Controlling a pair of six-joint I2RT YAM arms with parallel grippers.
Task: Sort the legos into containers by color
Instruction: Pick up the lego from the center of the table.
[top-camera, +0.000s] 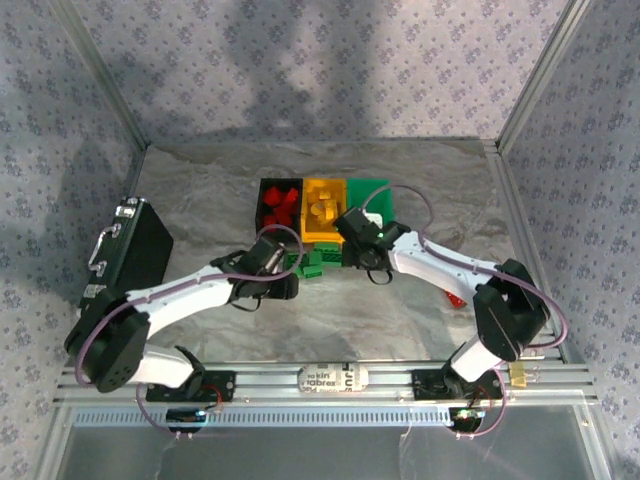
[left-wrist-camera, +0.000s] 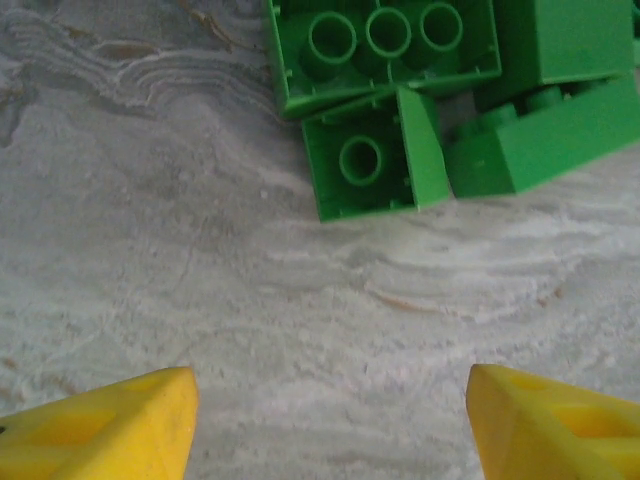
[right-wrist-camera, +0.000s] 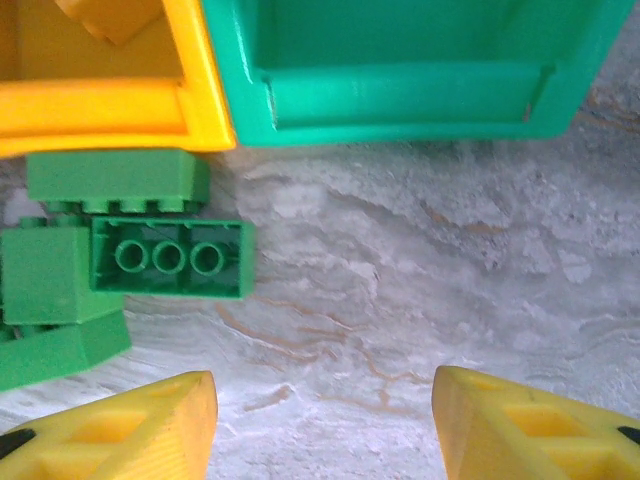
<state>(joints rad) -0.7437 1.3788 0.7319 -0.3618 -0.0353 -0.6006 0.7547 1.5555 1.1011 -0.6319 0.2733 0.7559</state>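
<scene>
Patterned grey walls (top-camera: 300, 70) enclose a marbled grey surface (top-camera: 420, 180). A black case (top-camera: 135, 250) lies at 9 o'clock. At 12 o'clock stand a black bin (top-camera: 261, 205) with red bricks (top-camera: 280, 208), a yellow bin (top-camera: 322, 238) with yellow bricks (top-camera: 322, 208), and a green bin (top-camera: 372, 185) partly hidden by the right arm (top-camera: 440, 265). Green bricks (top-camera: 315, 264) lie loose just before the bins; the wrist views show their hollow undersides. The left hand (left-wrist-camera: 330, 420) and right hand (right-wrist-camera: 325, 420) both have fingers apart, with nothing between them.

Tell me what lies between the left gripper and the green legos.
Only bare table: in the left wrist view, the left gripper faces the green legos across it.
</scene>
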